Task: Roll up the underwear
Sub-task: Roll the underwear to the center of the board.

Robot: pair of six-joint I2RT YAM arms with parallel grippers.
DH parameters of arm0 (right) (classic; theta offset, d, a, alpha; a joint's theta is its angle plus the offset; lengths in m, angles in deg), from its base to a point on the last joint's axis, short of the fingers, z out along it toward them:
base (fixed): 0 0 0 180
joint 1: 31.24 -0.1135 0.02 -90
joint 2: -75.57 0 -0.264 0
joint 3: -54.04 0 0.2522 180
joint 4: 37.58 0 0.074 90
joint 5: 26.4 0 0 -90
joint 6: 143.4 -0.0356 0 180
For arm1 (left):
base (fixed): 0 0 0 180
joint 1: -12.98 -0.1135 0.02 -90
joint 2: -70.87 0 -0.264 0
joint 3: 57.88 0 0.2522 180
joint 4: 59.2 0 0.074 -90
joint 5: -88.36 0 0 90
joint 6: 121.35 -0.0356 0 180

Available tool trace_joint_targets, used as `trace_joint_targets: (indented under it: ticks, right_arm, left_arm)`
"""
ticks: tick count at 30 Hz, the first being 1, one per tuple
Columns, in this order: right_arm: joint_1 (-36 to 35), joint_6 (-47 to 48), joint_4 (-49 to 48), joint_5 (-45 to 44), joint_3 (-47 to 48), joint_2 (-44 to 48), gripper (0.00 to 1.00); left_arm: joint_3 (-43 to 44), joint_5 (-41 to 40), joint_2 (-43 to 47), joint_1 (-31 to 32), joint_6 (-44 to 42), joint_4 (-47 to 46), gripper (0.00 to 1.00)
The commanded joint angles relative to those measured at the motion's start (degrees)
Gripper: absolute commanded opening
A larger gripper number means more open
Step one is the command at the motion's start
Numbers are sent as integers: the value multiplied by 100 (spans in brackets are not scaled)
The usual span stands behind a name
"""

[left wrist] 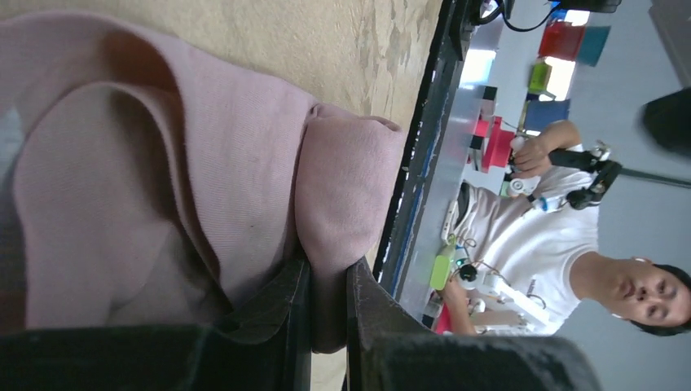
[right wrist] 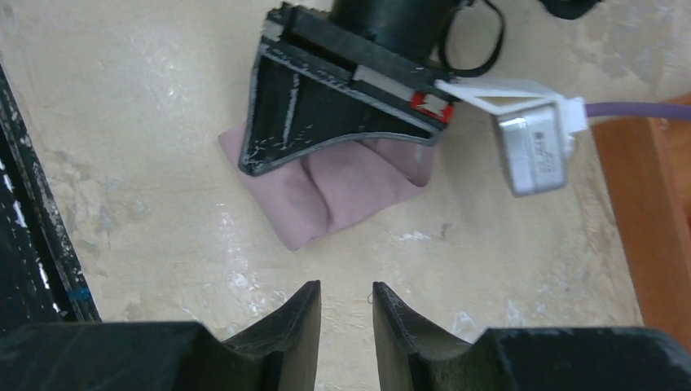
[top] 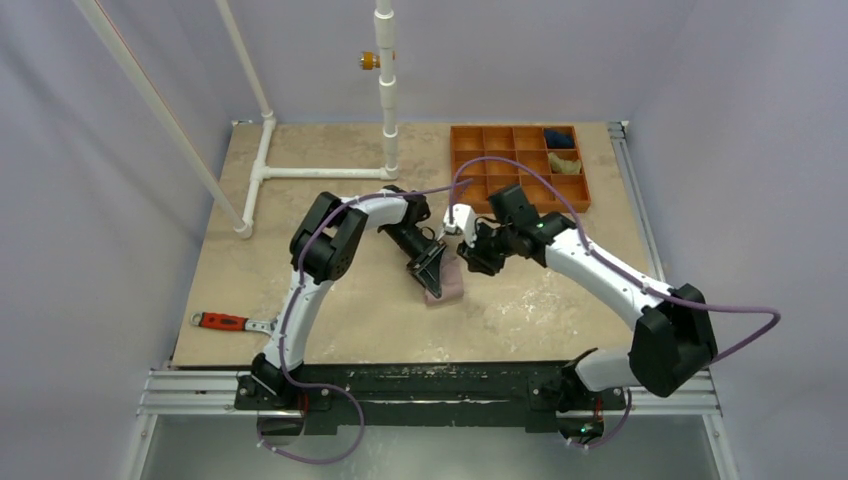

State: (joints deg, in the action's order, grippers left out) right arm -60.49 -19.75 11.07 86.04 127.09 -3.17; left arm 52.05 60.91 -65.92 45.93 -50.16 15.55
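Black fingers of the left gripper are pinching a fold of the underwear, with pink cloth showing in the narrow gap between them. The underwear is lying as a small folded bundle near the middle of the table, on the near side of the orange tray. The right gripper is hovering over bare table just beside the bundle, its fingers standing slightly apart and holding nothing. A red-handled wrench is lying near the table's left edge.
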Motion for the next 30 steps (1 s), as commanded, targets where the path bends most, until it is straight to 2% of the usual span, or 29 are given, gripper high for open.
trace_joint_targets:
  ticks: [1,12,24,26,30]
  right_arm:
    - [-660,179,-520,-824,-136,-227,28]
    - [-1637,543,-941,-1241,-306,-976,32]
    - [-1930,599,-1244,-1325,-321,-1750,32]
    - [-1958,600,-1250,-1286,-314,-1882,30]
    - [-1999,599,-1098,-1106,-257,-2132,14]
  left_arm:
    - [65,-397,-188,-101,112,-44,0]
    - [162,-426,-373,-126,234,26,0]
    - [173,-401,-376,-127,189,79,0]
    - [182,-401,-383,-130,193,81,0]
    - [215,-396,-386,-129,193,113,1]
